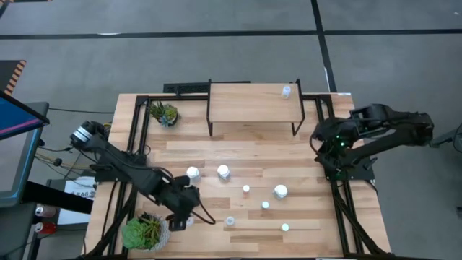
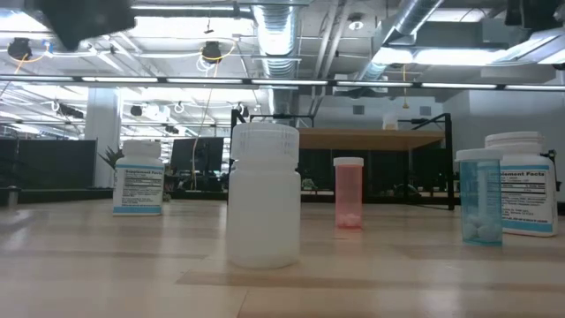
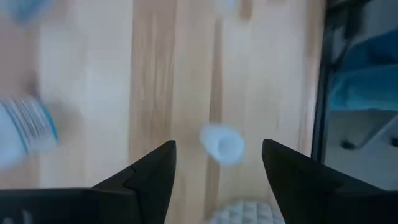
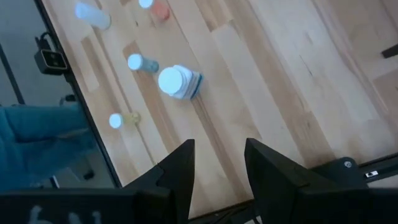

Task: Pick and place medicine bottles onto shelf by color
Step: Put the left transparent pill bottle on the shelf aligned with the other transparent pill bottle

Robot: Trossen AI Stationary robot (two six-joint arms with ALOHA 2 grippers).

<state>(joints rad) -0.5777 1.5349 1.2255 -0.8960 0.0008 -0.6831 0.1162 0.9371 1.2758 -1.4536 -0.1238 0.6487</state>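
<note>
Left gripper over small bottle
Fingers spread to straddle its cap; right gripper, also spread, waits beside shelf.

White-capped pink bottle, blue bottle, light-wood shelf.

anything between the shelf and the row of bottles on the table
Nothing: in the high view only bare tabletop lies between the shelf and the nearest bottles. One small bottle already stands on the shelf.
</note>
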